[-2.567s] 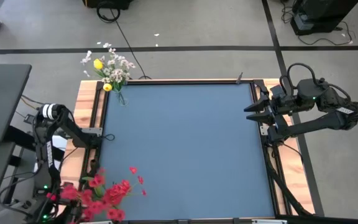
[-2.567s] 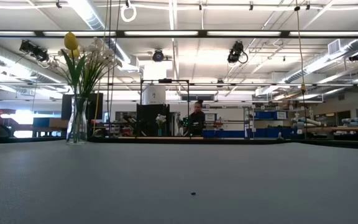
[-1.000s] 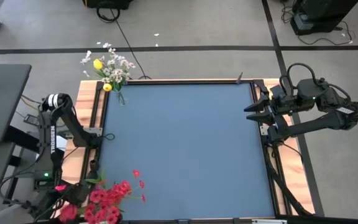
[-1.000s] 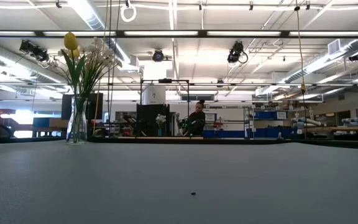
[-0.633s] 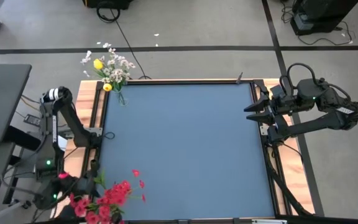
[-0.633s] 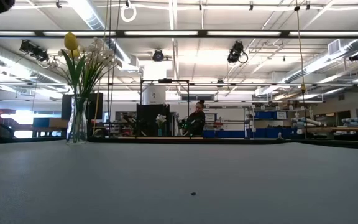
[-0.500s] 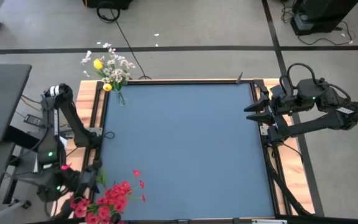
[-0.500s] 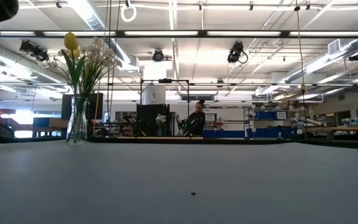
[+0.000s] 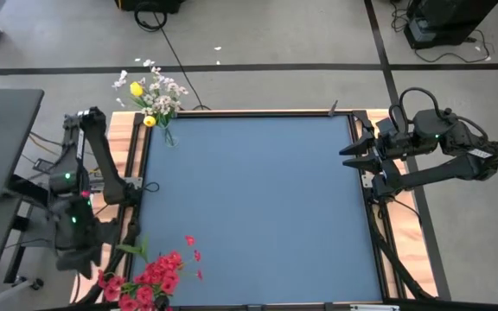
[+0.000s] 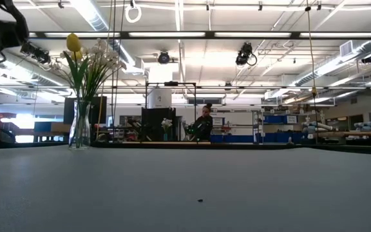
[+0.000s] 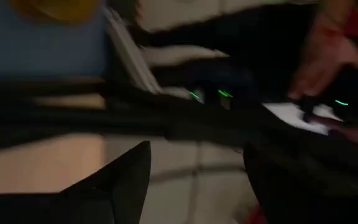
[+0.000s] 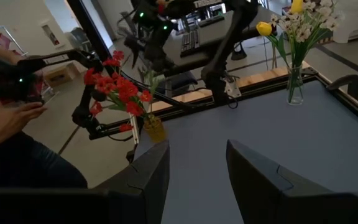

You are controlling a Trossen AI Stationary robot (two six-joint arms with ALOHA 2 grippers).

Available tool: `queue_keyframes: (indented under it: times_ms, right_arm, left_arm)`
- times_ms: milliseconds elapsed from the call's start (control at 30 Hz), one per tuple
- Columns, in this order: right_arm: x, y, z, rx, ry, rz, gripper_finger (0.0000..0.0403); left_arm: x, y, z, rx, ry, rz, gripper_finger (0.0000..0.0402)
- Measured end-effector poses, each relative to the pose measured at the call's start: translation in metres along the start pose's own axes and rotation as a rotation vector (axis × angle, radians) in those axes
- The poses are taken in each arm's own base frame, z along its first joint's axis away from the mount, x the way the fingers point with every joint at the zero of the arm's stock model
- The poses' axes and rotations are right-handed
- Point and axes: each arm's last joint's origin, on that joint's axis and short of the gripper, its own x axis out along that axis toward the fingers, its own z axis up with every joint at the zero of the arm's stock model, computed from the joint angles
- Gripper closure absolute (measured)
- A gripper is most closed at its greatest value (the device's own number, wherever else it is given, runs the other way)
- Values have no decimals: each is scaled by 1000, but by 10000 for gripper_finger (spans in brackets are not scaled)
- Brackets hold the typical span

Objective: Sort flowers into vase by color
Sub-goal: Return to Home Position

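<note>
Red flowers (image 9: 145, 278) stand in a yellow vase (image 12: 154, 129) at the table's near left corner. White sprays and yellow buds (image 9: 152, 97) stand in a clear glass vase (image 10: 80, 125) at the far left corner. My left gripper (image 9: 83, 259) hangs off the table's left edge, beside the red flowers; its wrist view shows it open (image 11: 197, 180) with nothing between the fingers. My right gripper (image 9: 346, 155) waits open at the table's right edge, its fingers (image 12: 142, 180) pointing across the table.
The blue table top (image 9: 258, 199) lies bare between the two vases, with a small dark speck (image 10: 199, 200) on it. A person's hands (image 12: 11, 115) hold a device off the near left corner. Another person (image 10: 203, 122) stands far back in the room.
My left arm has swung away from the red flowers toward the table's far left side, rising and rolling its wrist; its gripper has come off the near corner to the left of the table. The red flowers stay in their vase.
</note>
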Motion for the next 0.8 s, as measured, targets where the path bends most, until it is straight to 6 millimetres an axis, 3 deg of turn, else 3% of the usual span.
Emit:
queue_keyframes:
  times_ms: [267,467,667,800]
  right_arm:
    - [0,0,0,0,0,0,235]
    - [0,0,0,0,0,0,235]
    - [0,0,0,0,0,0,235]
    - [0,0,0,0,0,0,235]
  left_arm:
    - [-50,-1,-6,-34,66,-307,141]
    - [-83,-6,-7,42,-34,-583,141]
    - [-111,-19,-2,158,-339,-851,141]
    - [-129,-29,4,349,-804,-885,141]
